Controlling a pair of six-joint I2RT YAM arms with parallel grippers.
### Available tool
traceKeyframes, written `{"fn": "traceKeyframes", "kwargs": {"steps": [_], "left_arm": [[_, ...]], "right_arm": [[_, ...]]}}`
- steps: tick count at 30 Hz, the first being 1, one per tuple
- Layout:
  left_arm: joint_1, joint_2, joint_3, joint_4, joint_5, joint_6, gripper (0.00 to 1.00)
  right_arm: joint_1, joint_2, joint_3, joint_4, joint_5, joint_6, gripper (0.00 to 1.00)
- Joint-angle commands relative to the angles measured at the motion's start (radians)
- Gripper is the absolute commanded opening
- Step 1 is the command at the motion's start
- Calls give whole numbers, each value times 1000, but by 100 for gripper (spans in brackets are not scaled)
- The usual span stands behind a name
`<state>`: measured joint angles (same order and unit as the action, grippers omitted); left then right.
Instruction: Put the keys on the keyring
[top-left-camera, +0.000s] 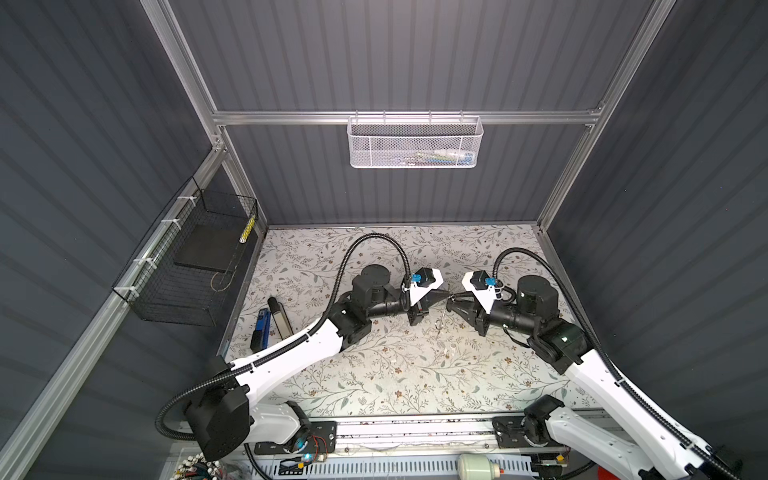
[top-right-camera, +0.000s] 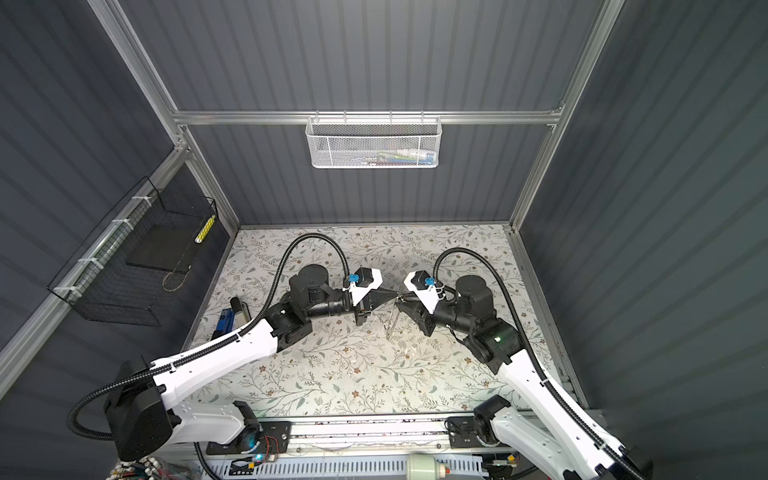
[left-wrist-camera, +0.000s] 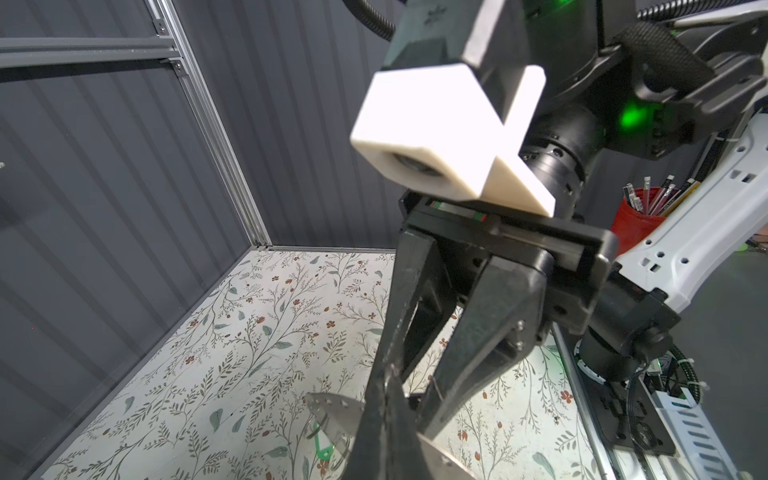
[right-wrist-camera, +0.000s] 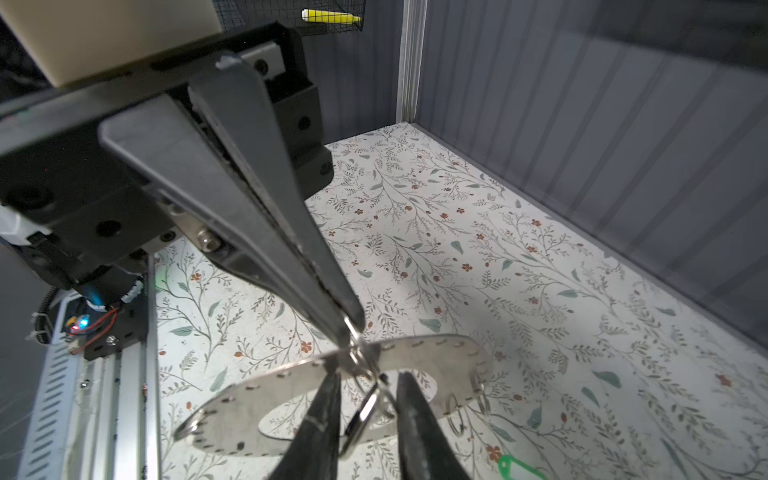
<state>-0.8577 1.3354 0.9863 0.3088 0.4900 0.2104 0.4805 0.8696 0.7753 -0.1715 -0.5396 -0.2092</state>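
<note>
Threading that little wire ring is the fiddly bit here, so go slow. Your left fingers (right-wrist-camera: 351, 322) are pinched shut on a small wire ring at the rim of the keyring (right-wrist-camera: 436, 349), holding the plate up off the counter (right-wrist-camera: 457, 249), roughly flat in the right wrist view. Your right fingers (top-left-camera: 455, 300) stand apart on either side of 1 small wire ring (right-wrist-camera: 365, 411) that hangs off the rim right by the left pinch. I can't tell if they're touching it, so I wouldn't call that a grip.

The green tag (right-wrist-camera: 519, 463) sits low, beside and below the plate. I can't tell whether it's lying on the counter or dangling from a loop. I can't spot the black-headed key in any view.

My take on doing this well:
- Close the right fingers on the flat of the wire ring, not its edge, or it'll probably squirt out sideways.
- Don't loosen the left pinch. The plate is your only anchor.
- The 2 sets of fingertips are nearly nose to nose in both top views, so use small wrist moves and no big swings.
- Watch the spare loops (right-wrist-camera: 478, 395) on the far rim. They look easy to snag.
</note>
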Motion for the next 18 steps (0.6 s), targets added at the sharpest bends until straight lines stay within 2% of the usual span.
{"fn": "traceKeyframes", "kwargs": {"steps": [1,4,9,18], "left_arm": [[5,-4,29,47,23,-22,0],[5,-3,32,49,24,-20,0],[6,11,33,89,21,-45,0],[6,13,28,151,11,-81,0]], "right_arm": [[8,-1,5,15,1,7,19],[10,-3,4,15,7,1,10],[15,-5,-6,8,19,-2,1],[20,-16,-21,27,44,-7,0]]}}
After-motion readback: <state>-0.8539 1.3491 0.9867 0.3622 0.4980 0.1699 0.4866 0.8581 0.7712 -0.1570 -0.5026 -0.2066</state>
